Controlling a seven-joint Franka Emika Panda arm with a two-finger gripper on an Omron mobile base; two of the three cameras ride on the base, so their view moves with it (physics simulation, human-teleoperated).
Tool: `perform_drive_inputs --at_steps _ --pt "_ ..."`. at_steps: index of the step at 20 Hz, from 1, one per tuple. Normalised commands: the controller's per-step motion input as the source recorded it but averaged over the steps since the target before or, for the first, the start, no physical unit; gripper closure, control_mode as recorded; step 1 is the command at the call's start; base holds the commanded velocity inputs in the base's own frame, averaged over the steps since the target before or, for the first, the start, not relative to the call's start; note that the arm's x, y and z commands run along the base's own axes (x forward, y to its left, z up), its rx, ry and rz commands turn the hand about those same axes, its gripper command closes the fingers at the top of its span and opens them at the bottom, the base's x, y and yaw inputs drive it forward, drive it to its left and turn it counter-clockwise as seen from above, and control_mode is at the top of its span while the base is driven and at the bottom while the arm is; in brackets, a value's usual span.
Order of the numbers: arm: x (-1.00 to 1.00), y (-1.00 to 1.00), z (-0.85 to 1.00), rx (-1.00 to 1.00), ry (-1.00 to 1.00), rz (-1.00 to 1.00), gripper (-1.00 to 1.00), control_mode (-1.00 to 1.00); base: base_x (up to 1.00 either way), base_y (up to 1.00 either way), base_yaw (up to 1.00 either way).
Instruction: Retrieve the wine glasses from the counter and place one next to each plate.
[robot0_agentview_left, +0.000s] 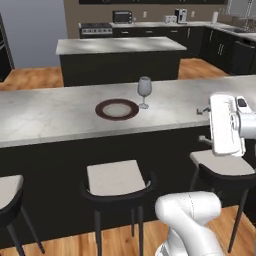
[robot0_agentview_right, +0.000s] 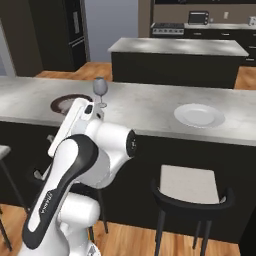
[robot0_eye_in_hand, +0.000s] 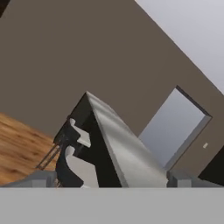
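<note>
One wine glass (robot0_agentview_left: 144, 90) beside brown-rimmed plate (robot0_agentview_left: 117, 109)

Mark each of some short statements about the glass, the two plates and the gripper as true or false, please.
1. A wine glass stands upright next to the brown-rimmed plate. True.
2. A wine glass also stands next to the white plate. False: no glass is beside that plate.
3. Both plates lie on the long bar top above the stools. True.
4. The gripper holds a wine glass. False: the jaws are open and hold nothing.
5. The brown-rimmed plate has food on it. False: its pale centre is bare.
</note>
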Motion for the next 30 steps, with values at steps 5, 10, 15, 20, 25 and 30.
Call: perform_drive_inputs --at_steps 5,10,15,20,25,30 --pt "0.0 0.0 0.0 0.0 0.0 0.0 -1.0 1.0 -0.83 -0.49 -0.17" --pt "0.0 0.0 0.0 0.0 0.0 0.0 -1.0 1.0 -0.39 -1.0 -0.32" --pt "0.0 0.0 0.0 0.0 0.0 0.0 -1.0 1.0 -0.13 -1.0 -0.27" --pt "0.0 0.0 0.0 0.0 0.0 0.0 -1.0 1.0 0.0 -1.0 -0.25" --pt "0.0 0.0 0.0 0.0 0.0 0.0 -1.0 1.0 0.02 -1.0 -0.25" --pt "0.0 0.0 0.0 0.0 0.0 0.0 -1.0 1.0 0.41 -1.0 -0.21"
